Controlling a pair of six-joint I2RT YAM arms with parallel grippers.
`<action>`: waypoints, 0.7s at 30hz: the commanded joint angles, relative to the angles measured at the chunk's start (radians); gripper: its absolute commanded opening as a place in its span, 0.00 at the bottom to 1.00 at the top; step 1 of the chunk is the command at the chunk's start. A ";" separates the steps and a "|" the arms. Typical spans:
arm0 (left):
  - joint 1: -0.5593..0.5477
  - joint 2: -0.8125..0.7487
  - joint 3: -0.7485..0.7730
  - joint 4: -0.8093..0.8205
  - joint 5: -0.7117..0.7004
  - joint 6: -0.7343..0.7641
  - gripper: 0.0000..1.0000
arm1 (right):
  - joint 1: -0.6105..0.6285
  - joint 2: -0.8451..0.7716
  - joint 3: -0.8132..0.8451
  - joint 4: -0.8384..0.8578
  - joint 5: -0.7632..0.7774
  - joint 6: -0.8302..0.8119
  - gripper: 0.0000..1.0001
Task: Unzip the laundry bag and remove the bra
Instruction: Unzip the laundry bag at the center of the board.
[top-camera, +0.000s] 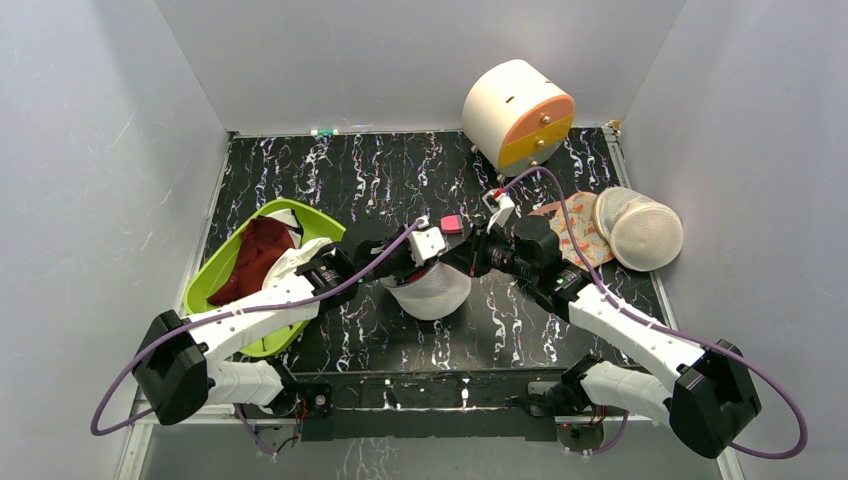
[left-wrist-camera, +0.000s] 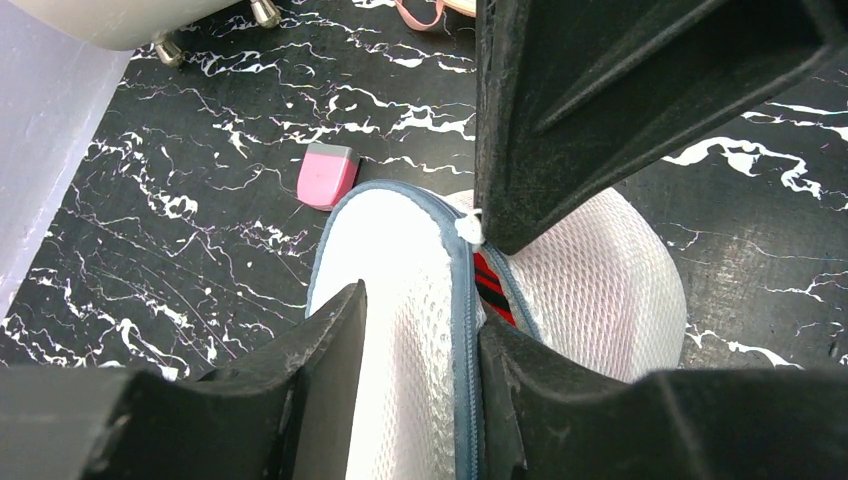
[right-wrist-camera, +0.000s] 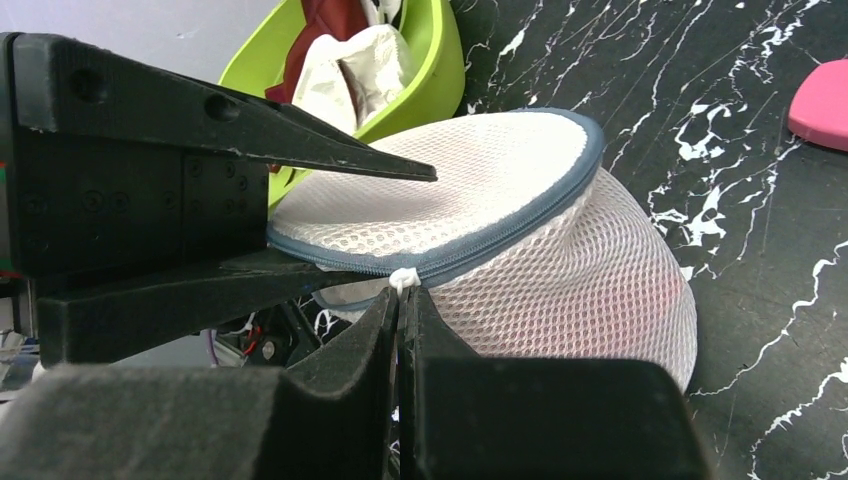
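Observation:
The laundry bag (top-camera: 432, 293), a white mesh pouch with a grey-blue zip rim, sits at the table's middle between both grippers. My right gripper (right-wrist-camera: 403, 297) is shut on the white zip pull (right-wrist-camera: 403, 279), also seen from the left wrist (left-wrist-camera: 468, 229). The zip is parted a little there. In that gap shows a strip of the red bra (left-wrist-camera: 490, 285); a reddish tint shows through the mesh (right-wrist-camera: 650, 290). My left gripper (left-wrist-camera: 420, 318) is open, its fingers (right-wrist-camera: 300, 140) straddling the bag's upper flap (left-wrist-camera: 405, 260).
At the left stands a green basin (top-camera: 210, 275) holding a maroon garment (top-camera: 255, 255). Just behind the bag lies a small pink block (left-wrist-camera: 327, 176). A white and orange drum (top-camera: 517, 115) stands at the back. A domed mesh bag (top-camera: 640, 232) and orange floral fabric (top-camera: 572, 232) lie at the right.

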 joint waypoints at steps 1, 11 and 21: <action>-0.003 -0.020 0.017 0.015 -0.007 0.006 0.37 | 0.001 0.000 0.024 0.101 -0.058 -0.014 0.00; -0.008 -0.029 0.018 0.018 -0.019 0.011 0.03 | 0.002 -0.003 0.030 0.022 0.070 -0.013 0.00; -0.011 -0.043 0.009 0.028 -0.033 0.018 0.00 | -0.002 -0.015 0.034 -0.118 0.320 0.037 0.00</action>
